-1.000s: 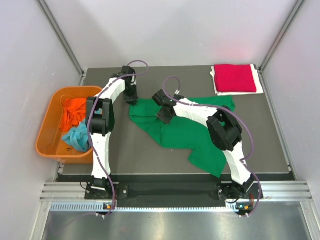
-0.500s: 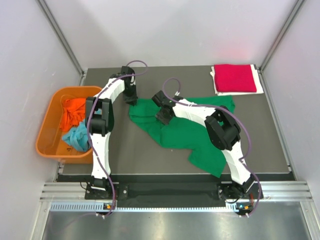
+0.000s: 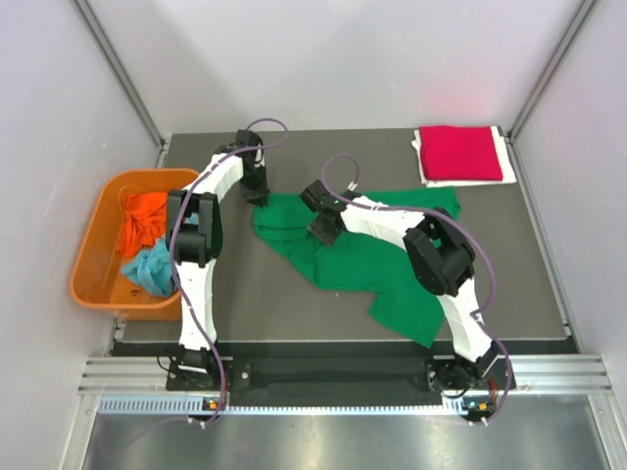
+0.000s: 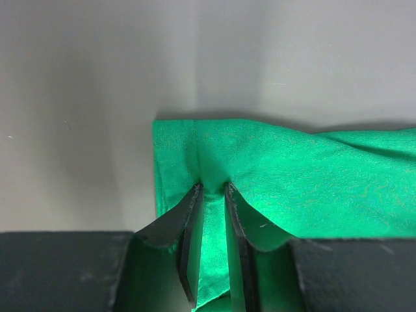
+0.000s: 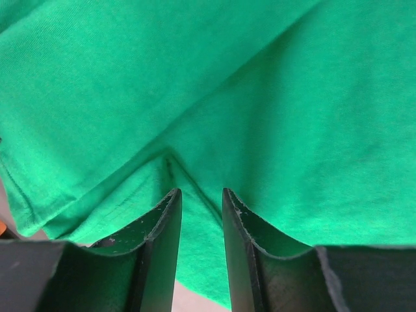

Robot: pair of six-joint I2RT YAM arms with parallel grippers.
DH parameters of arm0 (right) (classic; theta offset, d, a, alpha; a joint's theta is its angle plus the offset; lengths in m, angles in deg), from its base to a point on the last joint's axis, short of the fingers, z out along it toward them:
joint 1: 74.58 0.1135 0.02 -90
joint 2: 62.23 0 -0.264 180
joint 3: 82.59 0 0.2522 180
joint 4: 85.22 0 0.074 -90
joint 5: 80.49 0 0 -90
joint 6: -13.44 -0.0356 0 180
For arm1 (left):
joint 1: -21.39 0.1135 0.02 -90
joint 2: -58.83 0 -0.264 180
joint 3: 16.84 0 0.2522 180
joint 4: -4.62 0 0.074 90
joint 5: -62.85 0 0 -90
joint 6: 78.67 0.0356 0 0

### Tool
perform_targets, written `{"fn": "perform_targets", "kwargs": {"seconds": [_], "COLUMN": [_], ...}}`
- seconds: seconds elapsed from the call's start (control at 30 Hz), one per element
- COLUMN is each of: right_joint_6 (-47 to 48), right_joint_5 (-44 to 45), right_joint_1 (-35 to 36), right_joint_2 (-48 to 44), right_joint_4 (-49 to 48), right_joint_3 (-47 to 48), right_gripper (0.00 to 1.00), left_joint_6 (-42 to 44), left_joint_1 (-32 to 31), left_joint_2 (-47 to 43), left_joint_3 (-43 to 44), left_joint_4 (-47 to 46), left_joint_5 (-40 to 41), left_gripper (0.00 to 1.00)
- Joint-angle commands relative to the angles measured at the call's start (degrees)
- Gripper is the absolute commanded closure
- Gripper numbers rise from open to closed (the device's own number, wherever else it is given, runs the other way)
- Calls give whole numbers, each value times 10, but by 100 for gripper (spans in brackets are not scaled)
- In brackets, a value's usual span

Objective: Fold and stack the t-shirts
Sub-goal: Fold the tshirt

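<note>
A dark table (image 3: 274, 304) stands between pale walls, with both arms bolted at its near edge. Closest to them, a corner of the green shirt (image 3: 377, 264) lies near that edge, just beside the right arm. From there the shirt runs in a crumpled band up and leftward across the middle of the table. One part of it stretches off to the right behind the right arm.

The right gripper (image 3: 317, 233) is down on the left-middle part of the shirt. Its wrist view shows the jaws narrow, with the tips still apart over the green cloth, not yet pinching it.

A little farther back, the left gripper (image 3: 260, 193) sits at the shirt's far-left corner. Its jaws are closed narrowly on a fold at the cloth's edge. Beyond the tips, the hem lies flat on the table.

Beside the table's left edge is an orange tub (image 3: 88, 269). It holds a bunched blue shirt (image 3: 152, 266) toward the near end and an orange shirt (image 3: 145, 220) behind it.

In the far right corner the red shirt (image 3: 460, 152) lies folded into a neat rectangle on a white sheet (image 3: 507, 157), well apart from the green one.
</note>
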Motion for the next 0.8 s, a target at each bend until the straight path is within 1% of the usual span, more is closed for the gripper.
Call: {"fn": "perform_targets", "kwargs": {"seconds": [0.0, 0.23, 0.77], "right_joint_6": [-17, -14, -19], "right_joint_5": [22, 29, 9], "right_joint_1": [6, 8, 8], "right_joint_2": [-53, -62, 0], "right_joint_4": [-24, -38, -35], "right_joint_3": [-12, -9, 34], "right_gripper": [68, 67, 68], "left_joint_6": [0, -1, -1], "left_joint_1": [12, 12, 17], "left_joint_2": [8, 7, 6], "left_joint_3": [-24, -29, -31], "left_joint_4": [-27, -33, -35], "left_joint_5": [19, 15, 12], "left_gripper": [75, 75, 75]}}
